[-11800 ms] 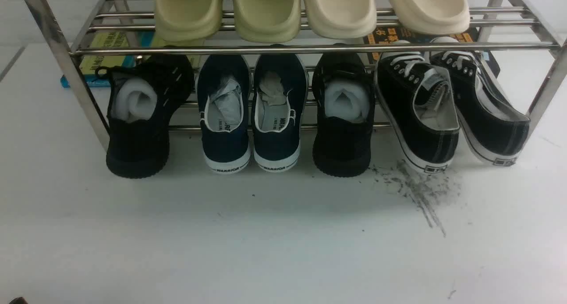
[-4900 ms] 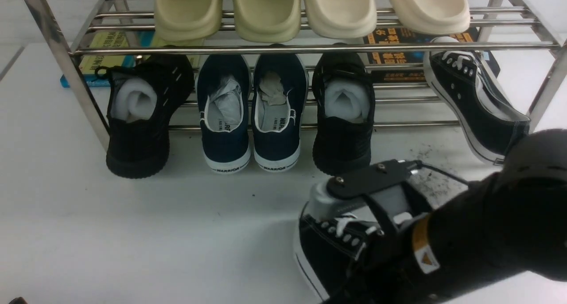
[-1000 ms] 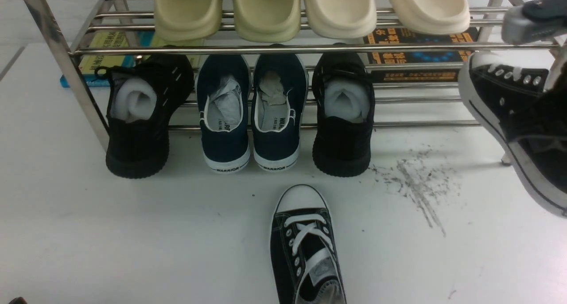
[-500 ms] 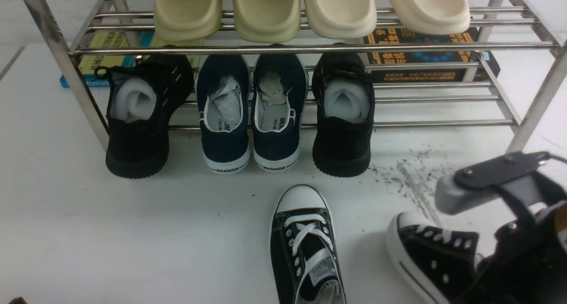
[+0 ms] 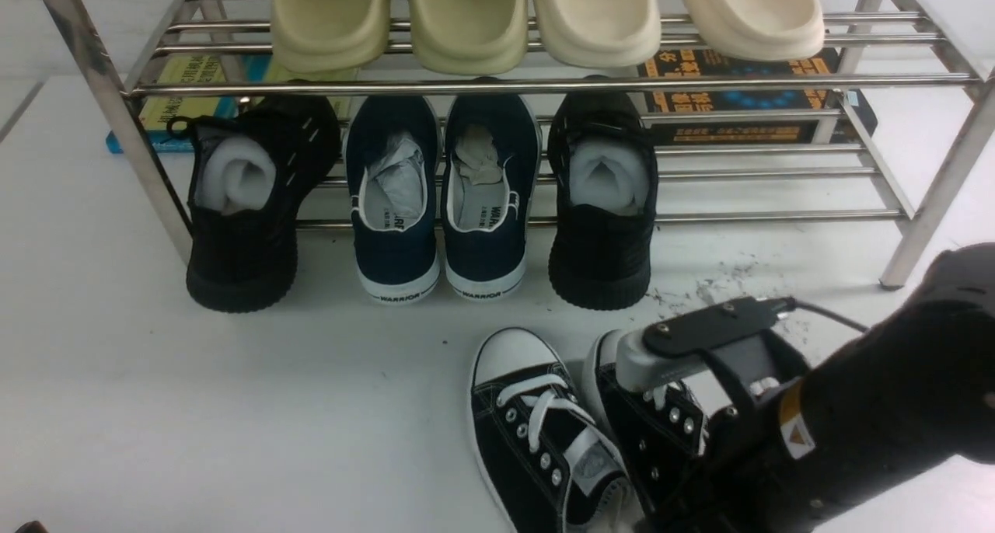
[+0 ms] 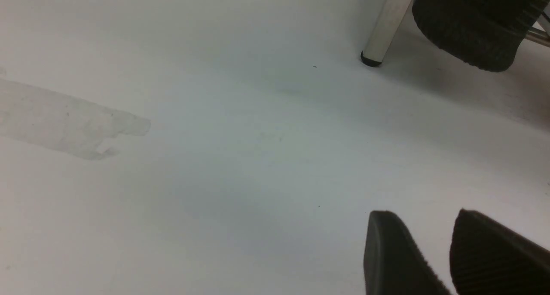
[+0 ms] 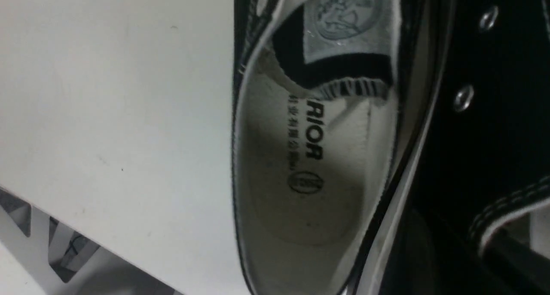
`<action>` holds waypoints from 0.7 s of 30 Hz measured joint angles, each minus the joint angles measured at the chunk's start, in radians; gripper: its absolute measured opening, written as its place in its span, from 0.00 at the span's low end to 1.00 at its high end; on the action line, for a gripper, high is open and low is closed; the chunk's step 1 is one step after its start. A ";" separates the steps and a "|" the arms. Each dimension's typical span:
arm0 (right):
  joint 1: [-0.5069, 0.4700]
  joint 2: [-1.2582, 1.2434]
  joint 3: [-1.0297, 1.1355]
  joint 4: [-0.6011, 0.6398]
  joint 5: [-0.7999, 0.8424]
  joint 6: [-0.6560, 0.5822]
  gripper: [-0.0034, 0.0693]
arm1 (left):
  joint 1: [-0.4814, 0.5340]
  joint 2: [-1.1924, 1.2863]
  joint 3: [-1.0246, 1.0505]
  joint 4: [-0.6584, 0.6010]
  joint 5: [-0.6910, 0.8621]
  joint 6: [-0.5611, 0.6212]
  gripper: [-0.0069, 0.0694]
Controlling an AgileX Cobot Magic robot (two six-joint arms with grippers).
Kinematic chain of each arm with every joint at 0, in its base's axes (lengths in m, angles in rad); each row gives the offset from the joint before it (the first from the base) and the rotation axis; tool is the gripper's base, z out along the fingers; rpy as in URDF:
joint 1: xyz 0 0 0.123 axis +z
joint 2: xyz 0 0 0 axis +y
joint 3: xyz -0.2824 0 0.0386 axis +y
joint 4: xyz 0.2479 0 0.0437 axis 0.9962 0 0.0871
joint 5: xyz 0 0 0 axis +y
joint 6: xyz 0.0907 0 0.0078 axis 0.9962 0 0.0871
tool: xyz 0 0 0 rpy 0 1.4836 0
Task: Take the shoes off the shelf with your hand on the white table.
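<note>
Presently we find both sneakers off the shelf point(image 5: 544, 85) and on the table point(image 5: 233, 409) in front of it. The first sneaker point(image 5: 536, 432) rests on its sole, toe toward the shelf, with no tool on it. The second sneaker point(image 5: 651, 440) sits close against it on the side nearer the shelf's right leg. It is tipped onto its edge, toe likewise toward the shelf. The right gripper point(image 5: 649, 366) is clamped tight on the second sneaker at its laced opening. The left gripper point(image 6: 434, 260) hangs low over bare table near the shelf's left front leg, fingers slightly apart and holding nothing. On the shelf's lower tier sit navy slip-ons point(image 5: 396, 199) between two black knit shoes point(image 5: 241, 207). Pale slippers point(image 5: 466, 20) occupy the upper tier.
</note>
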 joint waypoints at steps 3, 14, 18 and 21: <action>0.002 0.027 0.000 -0.005 -0.013 0.012 0.06 | 0.000 0.000 0.000 0.000 0.000 0.000 0.41; 0.003 0.047 0.000 -0.174 -0.181 0.026 0.07 | 0.000 0.000 0.000 0.000 0.000 0.000 0.41; 0.003 0.058 0.000 -0.177 -0.187 0.026 0.07 | 0.000 0.000 0.000 0.000 0.000 0.000 0.41; 0.003 0.080 0.000 -0.171 -0.168 0.026 0.08 | 0.000 0.000 0.000 0.000 0.000 0.000 0.41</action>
